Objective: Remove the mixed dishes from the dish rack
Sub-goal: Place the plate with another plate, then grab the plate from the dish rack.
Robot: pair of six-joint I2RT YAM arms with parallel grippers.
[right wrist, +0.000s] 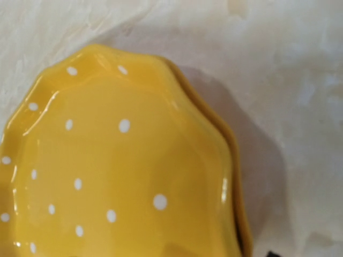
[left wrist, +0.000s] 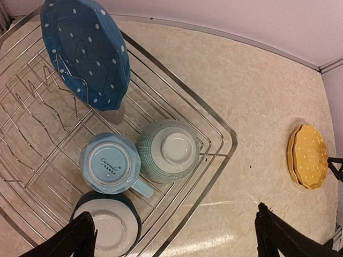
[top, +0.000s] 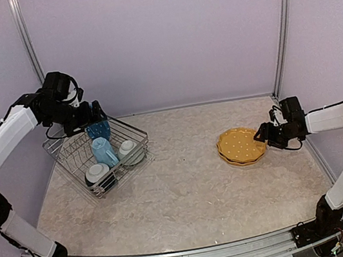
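Yellow plates (right wrist: 123,171) fill right wrist view; left shows rack (left wrist: 37,123).

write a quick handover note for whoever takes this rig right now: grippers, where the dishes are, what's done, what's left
The left gripper is open and empty, above the dish rack.
The right gripper is at the rim of the yellow plates; it is open.
Done: both yellow plates are stacked on the table, right side.
Left, all in the rack: the blue plate standing in the dividers, plus the light blue mug, the green-checked bowl and the dark bowl, all three upside down.
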